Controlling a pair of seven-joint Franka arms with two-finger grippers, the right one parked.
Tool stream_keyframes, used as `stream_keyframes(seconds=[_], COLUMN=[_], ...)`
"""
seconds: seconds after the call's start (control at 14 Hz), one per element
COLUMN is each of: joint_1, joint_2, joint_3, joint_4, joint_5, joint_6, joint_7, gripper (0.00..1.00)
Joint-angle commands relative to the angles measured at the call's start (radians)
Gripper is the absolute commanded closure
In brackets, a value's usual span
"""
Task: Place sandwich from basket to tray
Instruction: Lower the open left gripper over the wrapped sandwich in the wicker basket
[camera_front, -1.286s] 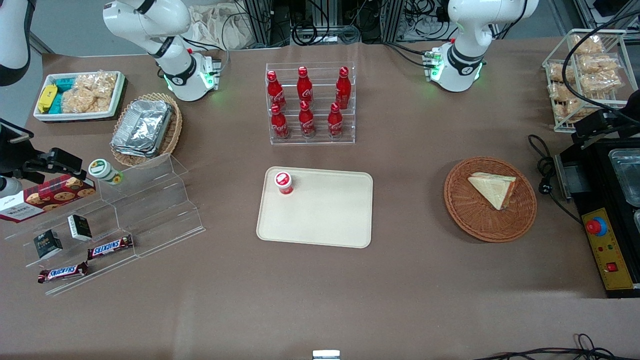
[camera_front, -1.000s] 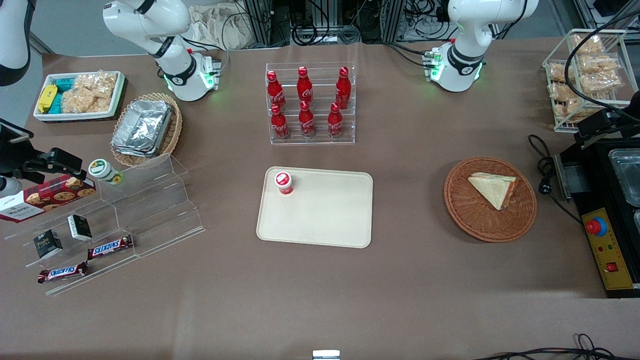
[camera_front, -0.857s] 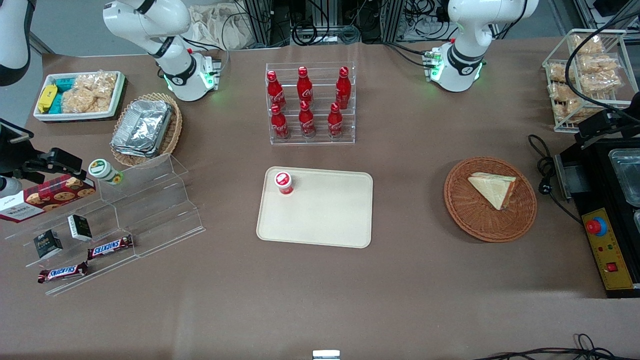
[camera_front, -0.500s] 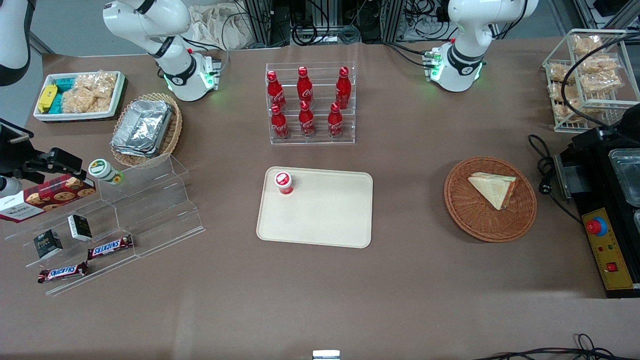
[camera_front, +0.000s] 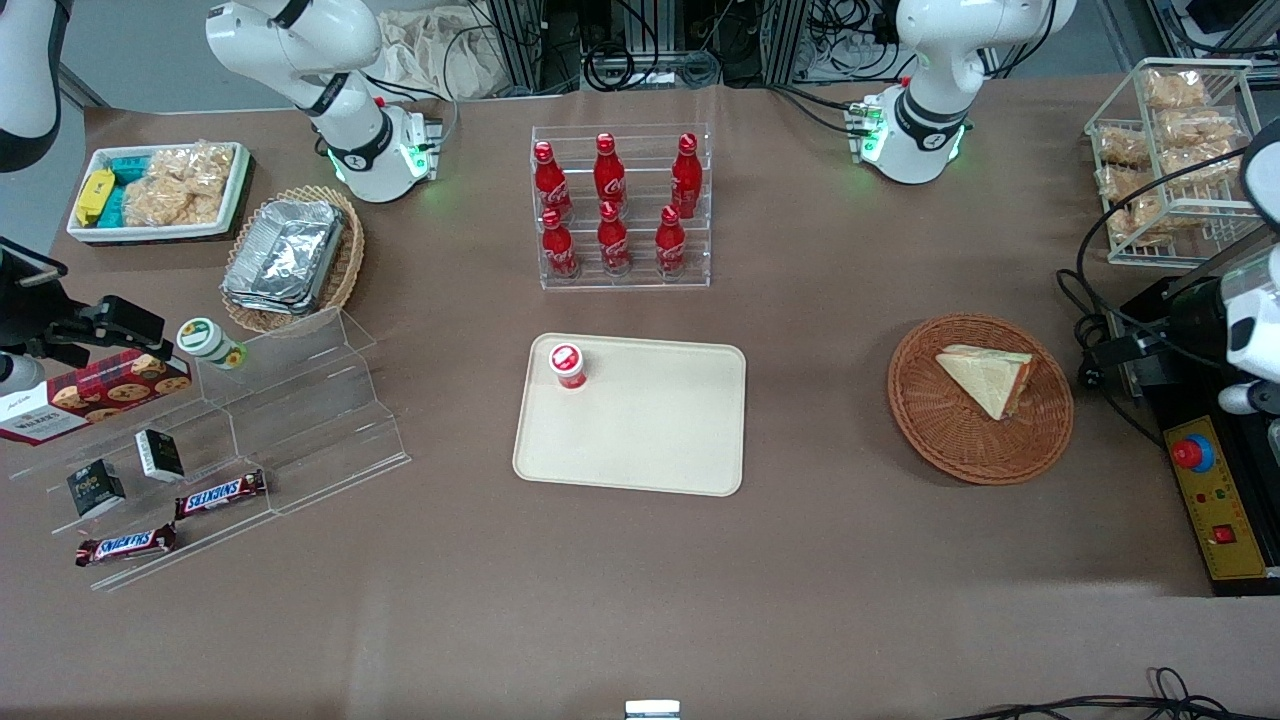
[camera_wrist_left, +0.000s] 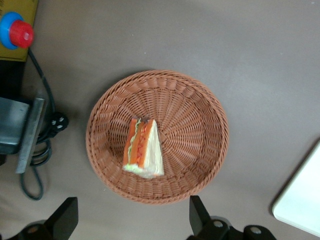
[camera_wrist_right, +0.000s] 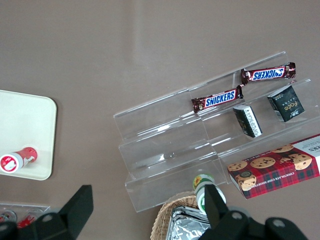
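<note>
The sandwich, a pale bread wedge, lies in the round reddish-brown basket toward the working arm's end of the table. In the left wrist view the sandwich shows its orange and green cut edge inside the basket. The gripper hovers high above the basket. Its gripper stands wide open with nothing between the black fingers. The cream tray lies mid-table, and its corner shows in the wrist view.
A small red-capped bottle stands on the tray's corner. A rack of cola bottles stands farther from the camera than the tray. A black control box with a red button, a cable and a wire snack rack crowd the working arm's end.
The working arm has swung in from the table's end, and the gripper now hangs closer to the basket. Sandwich, basket and tray have not moved.
</note>
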Motion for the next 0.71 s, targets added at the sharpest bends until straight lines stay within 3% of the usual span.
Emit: stream_keyframes(seconds=[0.0, 0.64], joint_1=[0.004, 0.004], joint_2=[0.015, 0.135], joint_3=[-0.003, -0.003], joint_4=[-0.107, -0.285], joint_5=[-0.030, -0.064], joint_6=[0.124, 0.431], joint_7=[-0.035, -0.041], gripper=[0.00, 0.00])
